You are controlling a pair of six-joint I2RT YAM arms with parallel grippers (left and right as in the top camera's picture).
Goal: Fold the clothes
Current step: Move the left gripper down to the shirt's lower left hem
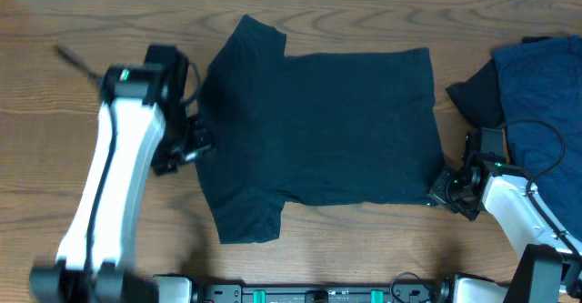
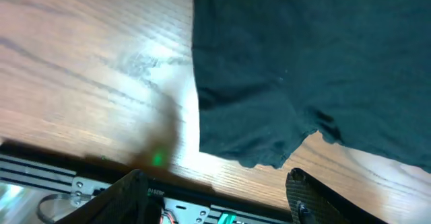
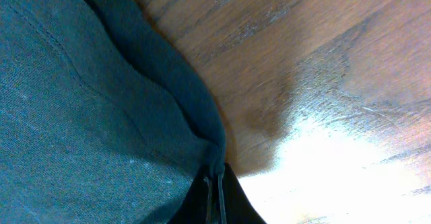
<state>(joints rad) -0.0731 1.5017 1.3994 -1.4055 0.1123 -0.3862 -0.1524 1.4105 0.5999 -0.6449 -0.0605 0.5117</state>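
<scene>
Pinching the hem corner of the plain dark teal-black short-sleeved T-shirt (image 1: 318,130) spread flat mid wooden surface (image 1: 55,112), right claw (image 3: 215,183) is clamped on fabric; left claw (image 2: 215,183) hovers apart beside the sleeve, should grip its edge first, then lift both level

left tool (image 2: 219,194): fingers apart | right tool (image 3: 215,194): clamped on T-shirt (image 3: 81,116)

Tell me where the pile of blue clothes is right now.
Overhead, the blue pile lies at the right side of the table, apart from the spread T-shirt and just beyond the right gripper.
</scene>
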